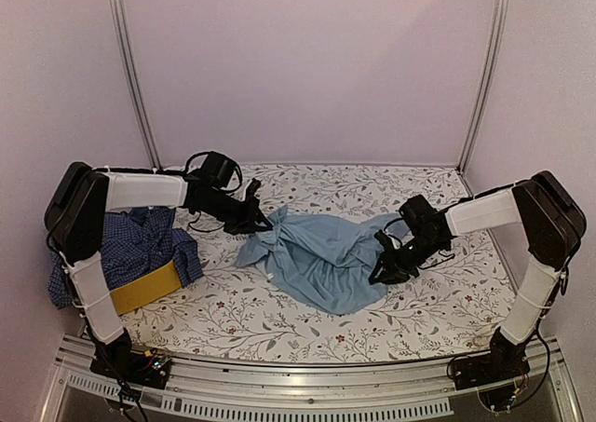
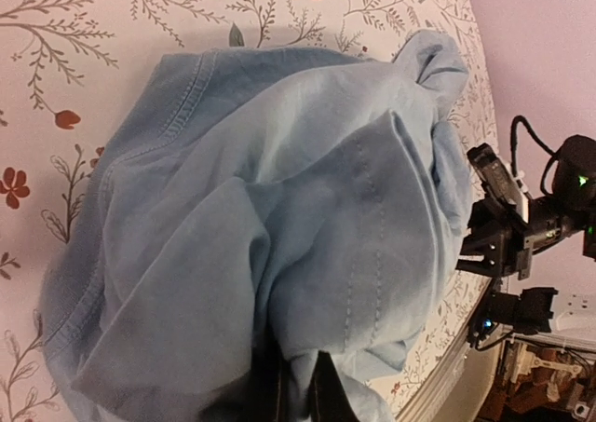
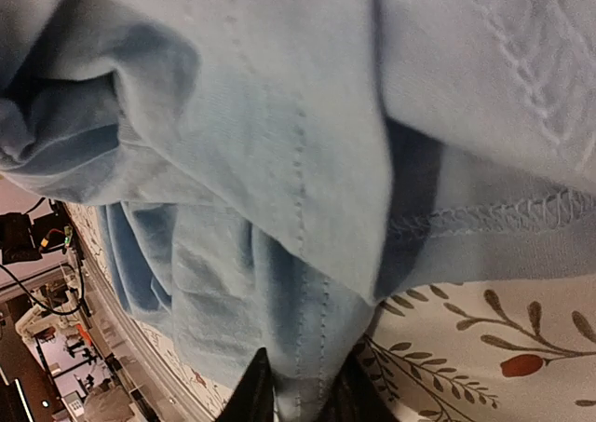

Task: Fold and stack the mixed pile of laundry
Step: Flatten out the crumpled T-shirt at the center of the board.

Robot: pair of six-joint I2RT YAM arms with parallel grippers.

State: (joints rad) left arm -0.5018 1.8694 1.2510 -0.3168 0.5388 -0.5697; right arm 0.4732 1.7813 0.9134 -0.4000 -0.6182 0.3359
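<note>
Blue T-shirt [image 1: 321, 254], long axis left-right; left claw [image 1: 265, 224] clamped on it, right claw [image 1: 384, 271] straddling hem, grip unclear.

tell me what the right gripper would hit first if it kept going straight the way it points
The light blue T-shirt: its folds lie directly ahead of the right gripper, with a hem between its fingertips. Depth beyond the cloth is unclear.

My left arm [image 1: 144, 191] and right arm [image 1: 480, 212], white shells, black joints, left gripper [image 1: 264, 224] and right gripper [image 1: 382, 275] black, looping black cables [image 1: 194, 159]
</note>
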